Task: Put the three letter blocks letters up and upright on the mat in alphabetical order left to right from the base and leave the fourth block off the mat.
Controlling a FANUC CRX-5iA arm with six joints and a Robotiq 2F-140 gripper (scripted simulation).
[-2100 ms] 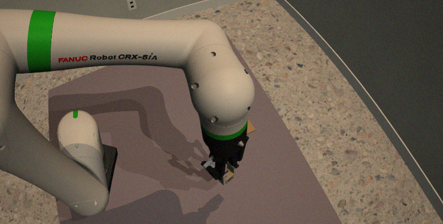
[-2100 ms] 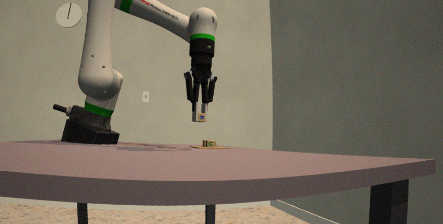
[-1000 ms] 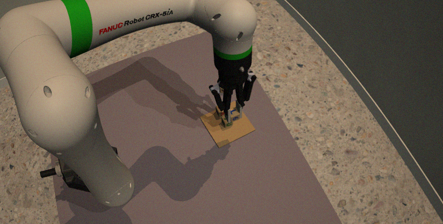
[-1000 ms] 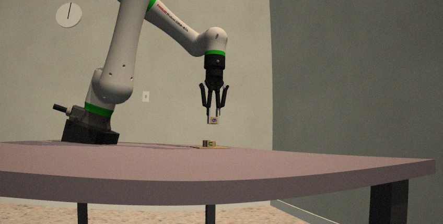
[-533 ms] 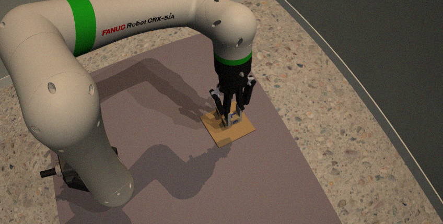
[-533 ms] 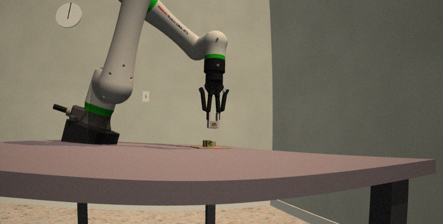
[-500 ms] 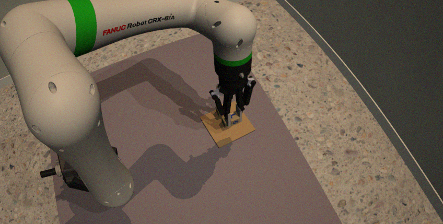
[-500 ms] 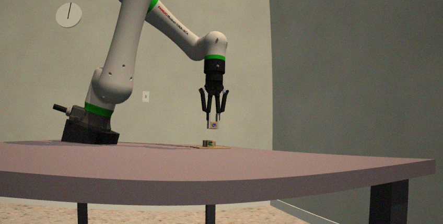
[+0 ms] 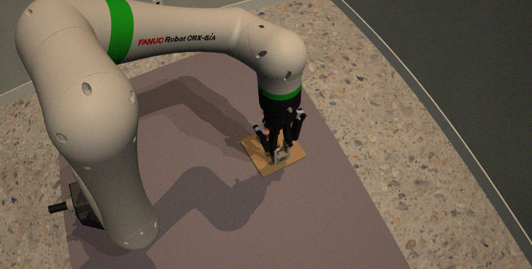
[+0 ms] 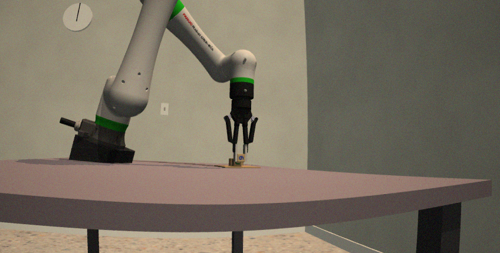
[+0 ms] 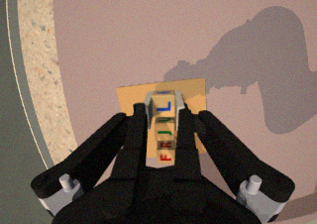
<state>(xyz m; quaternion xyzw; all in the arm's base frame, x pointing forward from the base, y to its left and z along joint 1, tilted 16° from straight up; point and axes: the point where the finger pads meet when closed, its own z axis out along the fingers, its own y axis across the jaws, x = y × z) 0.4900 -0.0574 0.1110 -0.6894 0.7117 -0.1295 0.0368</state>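
At the left of the top view the smooth cream arm with green bands (image 9: pixel 119 29) rises from its dark base on the matte mauve table top (image 9: pixel 209 206). Further right lies the thin, flat tan square mat (image 9: pixel 295 154), and over it the black two-finger gripper (image 9: pixel 279 147) points straight down, its jaws clamped on a small pale cube block with a blue L on top (image 11: pixel 165 105), held at or just above the mat. In the wrist view two more small tan cube blocks, one lettered green (image 11: pixel 164 140) and one red (image 11: pixel 165 156), sit in line with it on the mat, between the fingers. The fourth block is not visible.

The risk, I judge, lies in the tight spacing: opening fingers could nudge the neighbouring cubes out of line. A release from any height might let the hard-edged cube tip or slide on the smooth mat.
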